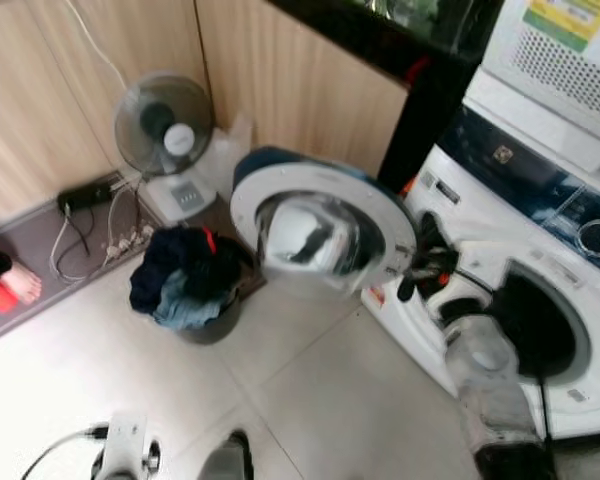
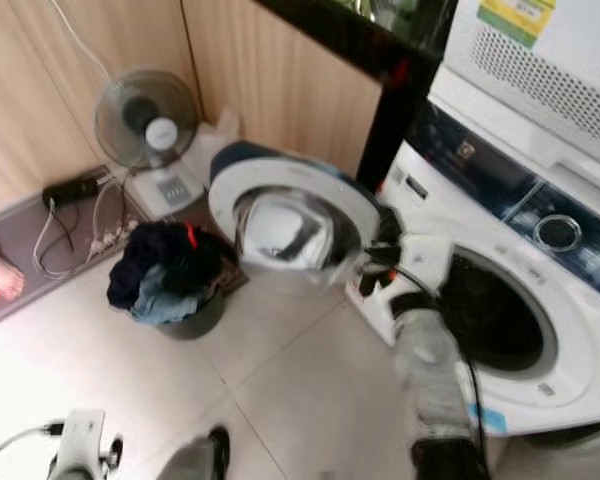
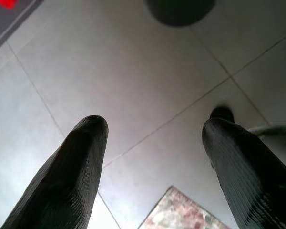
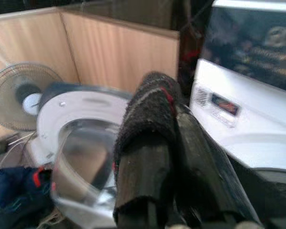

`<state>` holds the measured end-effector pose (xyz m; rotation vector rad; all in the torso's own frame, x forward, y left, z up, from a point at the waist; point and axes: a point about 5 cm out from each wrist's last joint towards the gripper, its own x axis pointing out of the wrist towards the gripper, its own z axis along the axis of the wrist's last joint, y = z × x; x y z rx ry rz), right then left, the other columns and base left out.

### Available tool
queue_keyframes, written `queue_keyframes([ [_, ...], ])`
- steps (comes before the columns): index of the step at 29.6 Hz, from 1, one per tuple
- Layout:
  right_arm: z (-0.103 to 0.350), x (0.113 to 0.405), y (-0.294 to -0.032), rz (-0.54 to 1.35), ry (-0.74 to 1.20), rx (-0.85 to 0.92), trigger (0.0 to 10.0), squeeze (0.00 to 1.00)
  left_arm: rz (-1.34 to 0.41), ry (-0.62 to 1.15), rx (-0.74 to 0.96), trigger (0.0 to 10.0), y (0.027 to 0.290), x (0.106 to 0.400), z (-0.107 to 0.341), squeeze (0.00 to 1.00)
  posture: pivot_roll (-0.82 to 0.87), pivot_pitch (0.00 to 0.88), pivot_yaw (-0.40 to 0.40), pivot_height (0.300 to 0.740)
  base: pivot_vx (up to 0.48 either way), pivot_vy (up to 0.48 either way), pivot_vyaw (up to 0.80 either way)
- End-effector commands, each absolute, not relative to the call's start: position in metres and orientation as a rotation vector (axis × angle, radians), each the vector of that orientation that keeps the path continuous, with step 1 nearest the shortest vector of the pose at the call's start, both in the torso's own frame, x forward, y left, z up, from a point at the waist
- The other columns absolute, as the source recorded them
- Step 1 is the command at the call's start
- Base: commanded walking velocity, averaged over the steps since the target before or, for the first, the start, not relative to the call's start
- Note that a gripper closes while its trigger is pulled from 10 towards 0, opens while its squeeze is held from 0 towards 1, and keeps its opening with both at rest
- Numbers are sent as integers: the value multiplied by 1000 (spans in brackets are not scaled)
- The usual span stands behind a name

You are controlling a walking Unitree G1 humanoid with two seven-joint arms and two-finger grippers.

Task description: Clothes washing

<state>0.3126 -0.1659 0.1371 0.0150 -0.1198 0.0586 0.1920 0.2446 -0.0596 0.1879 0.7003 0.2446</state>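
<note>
A white front-loading washing machine [image 1: 480,250] stands at the right, its round door [image 1: 320,232] swung wide open to the left and its dark drum [image 1: 535,325] exposed. My right gripper [image 1: 427,268] is raised between the door and the drum, shut on a black fuzzy garment [image 4: 148,119] with a red stripe that drapes over its fingers. A dark basket [image 1: 208,322] heaped with navy and blue clothes [image 1: 185,275] sits on the floor left of the door. My left gripper [image 3: 155,138] hangs low over the tiles, open and holding nothing.
A standing fan [image 1: 166,130], a power strip with cables [image 1: 88,195] and a person's bare foot [image 1: 20,285] lie along the left wall. A second white appliance [image 1: 560,60] sits on top of the washer. A patterned mat corner [image 3: 181,214] shows beneath my left gripper.
</note>
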Motion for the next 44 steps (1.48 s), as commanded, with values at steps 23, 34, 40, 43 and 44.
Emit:
queue_keyframes([
  [23, 86, 293, -193, -40, 54, -3, 10000, 0, 255, 774, 163, 10000, 245, 175, -70, 0, 117, 234, -51, 740, 0, 0, 0],
  [34, 95, 298, -197, -42, 18, -10, 10000, 0, 237, 766, 168, 10000, 245, 175, -70, 0, 112, 225, -52, 740, 96, 0, 0],
  [40, 95, 298, -196, -41, 15, -9, 10000, 0, 232, 770, 167, 10000, 242, 175, -70, 0, 111, 213, -53, 740, 0, 0, 0],
  [43, 95, 299, -198, -50, 23, -18, 10000, 0, 230, 768, 164, 10000, 240, 177, -70, 0, 110, 212, -53, 740, 0, 0, 0],
  [44, 95, 299, -198, -51, 18, -15, 10000, 0, 229, 766, 164, 10000, 240, 177, -70, 0, 109, 213, -54, 740, 0, 0, 0],
])
